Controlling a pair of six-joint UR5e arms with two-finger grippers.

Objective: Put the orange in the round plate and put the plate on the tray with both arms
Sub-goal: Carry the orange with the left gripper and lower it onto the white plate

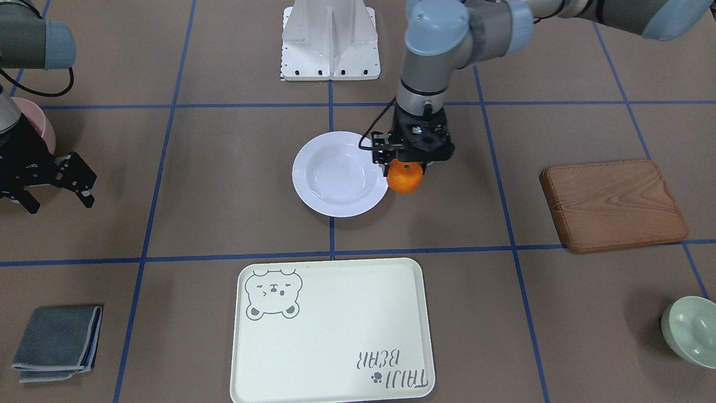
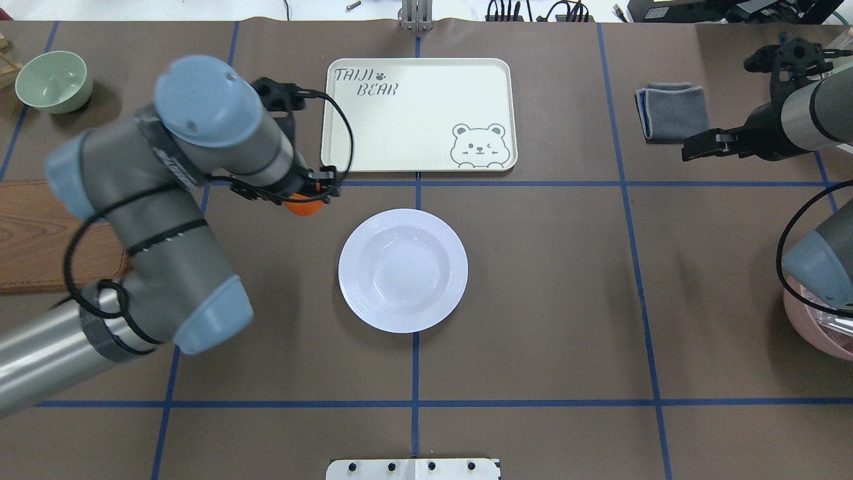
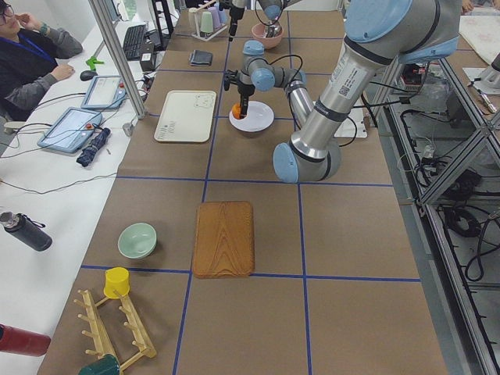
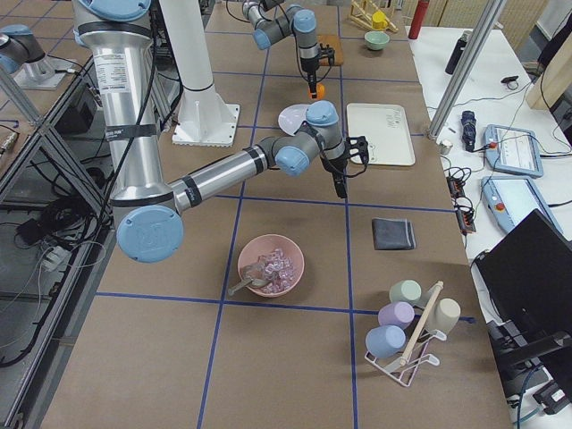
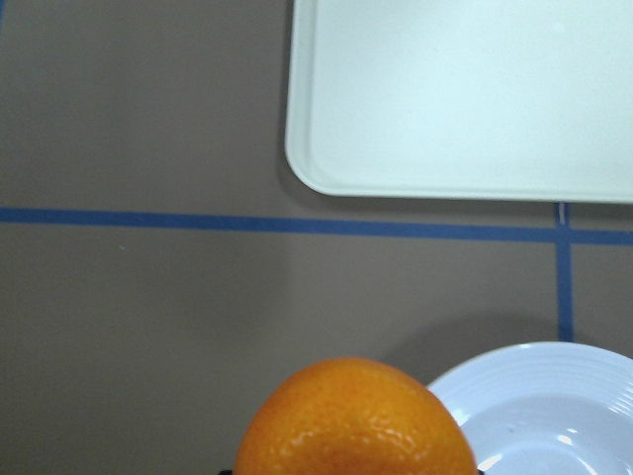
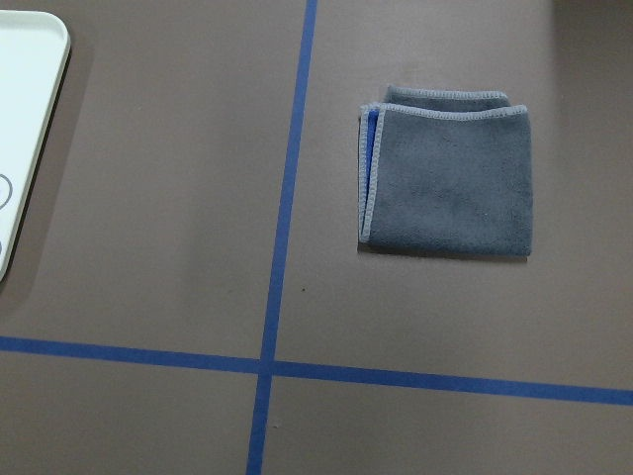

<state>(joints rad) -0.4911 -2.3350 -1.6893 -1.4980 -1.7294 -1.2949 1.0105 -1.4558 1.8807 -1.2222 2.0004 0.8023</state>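
Observation:
My left gripper [image 1: 407,167] is shut on the orange [image 1: 405,177], which hangs well above the table. The orange sits beside the rim of the white round plate [image 1: 335,173], on the side toward my left arm. From overhead the orange [image 2: 303,206] peeks out under the wrist, between the plate [image 2: 402,270] and the tray [image 2: 420,107]. The left wrist view shows the orange [image 5: 356,421] low in the middle, the plate's rim [image 5: 539,381] to its right and the tray's corner [image 5: 396,119] above. The plate and the cream tray [image 1: 335,324] hold nothing. My right gripper [image 1: 59,202] hovers open far to the side.
A brown wooden board [image 1: 612,204] and a pale green bowl [image 1: 691,330] lie on my left side. A folded grey cloth [image 1: 56,341] lies in front of my right gripper, also seen in the right wrist view as the cloth [image 6: 450,168]. A pink bowl [image 2: 816,327] stands at the right edge.

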